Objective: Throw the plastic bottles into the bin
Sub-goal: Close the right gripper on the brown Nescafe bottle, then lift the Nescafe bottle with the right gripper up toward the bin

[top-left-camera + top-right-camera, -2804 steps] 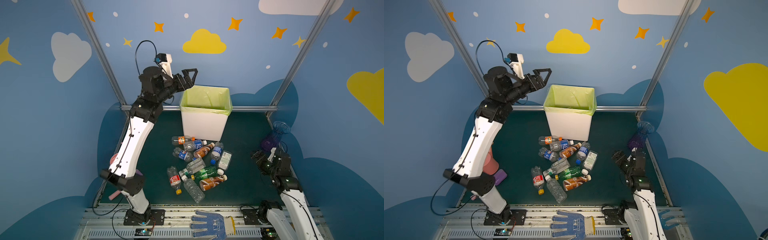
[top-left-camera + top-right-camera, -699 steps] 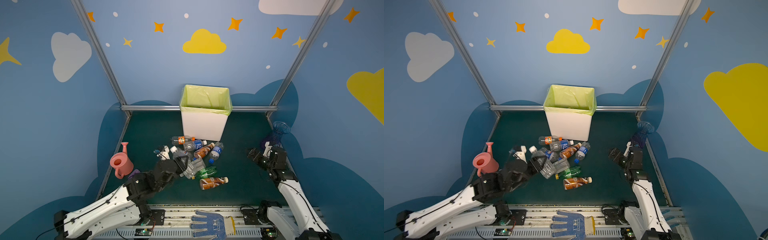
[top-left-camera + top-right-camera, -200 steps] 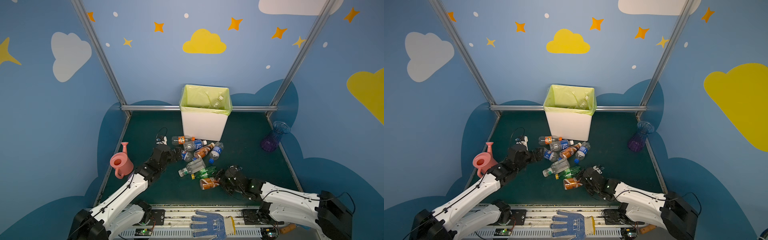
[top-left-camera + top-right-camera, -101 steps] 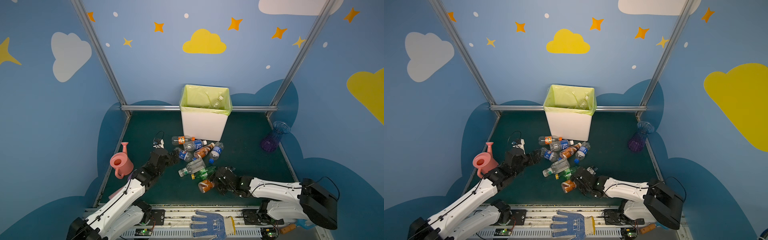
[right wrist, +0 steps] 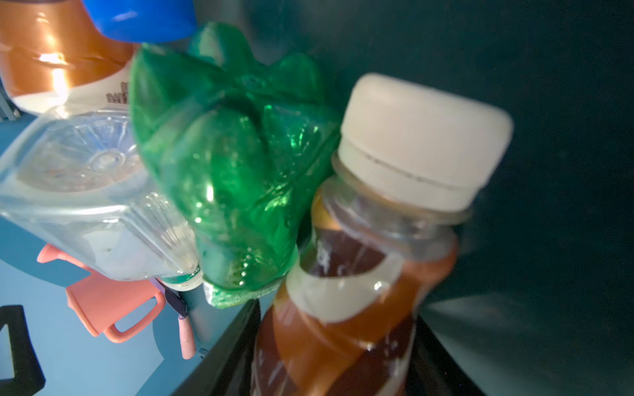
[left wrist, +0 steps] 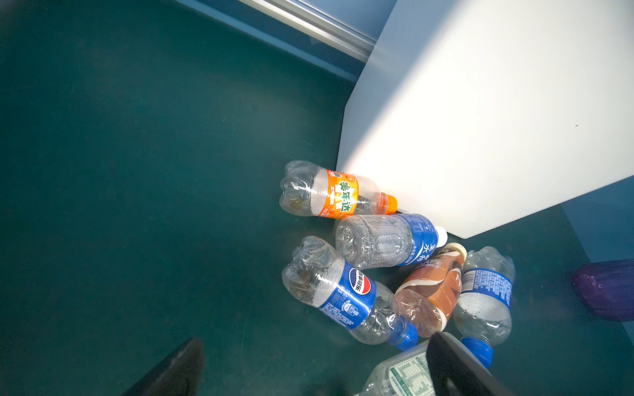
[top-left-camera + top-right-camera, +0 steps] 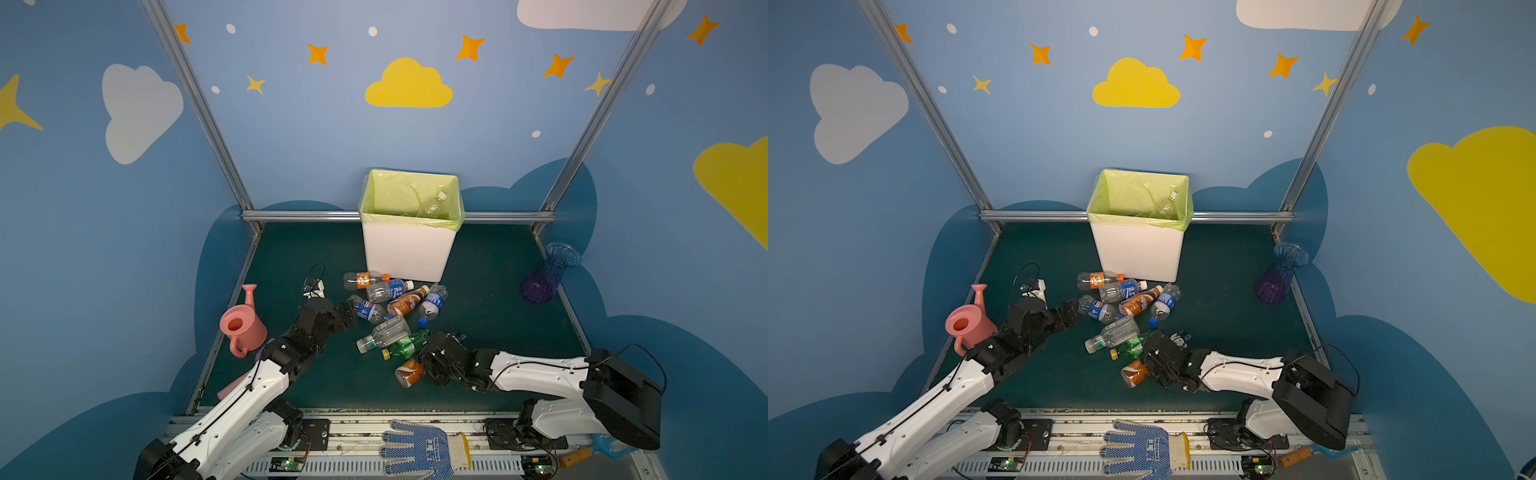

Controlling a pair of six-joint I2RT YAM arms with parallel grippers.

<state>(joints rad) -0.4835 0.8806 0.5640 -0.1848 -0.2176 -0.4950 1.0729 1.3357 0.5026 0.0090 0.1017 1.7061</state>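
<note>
Since a second ago the right gripper (image 7: 424, 369) is moved leftward onto the brown bottle (image 7: 408, 372), lower middle of the frame, and its fingers are pinched on it. The fingers of the left gripper (image 7: 348, 314) are spread beside the bottles (image 7: 388, 289) heaped below the bin (image 7: 407, 249).

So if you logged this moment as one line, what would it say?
left gripper: open, by pile | right gripper: grips brown bottle | bin: bottle inside
</note>
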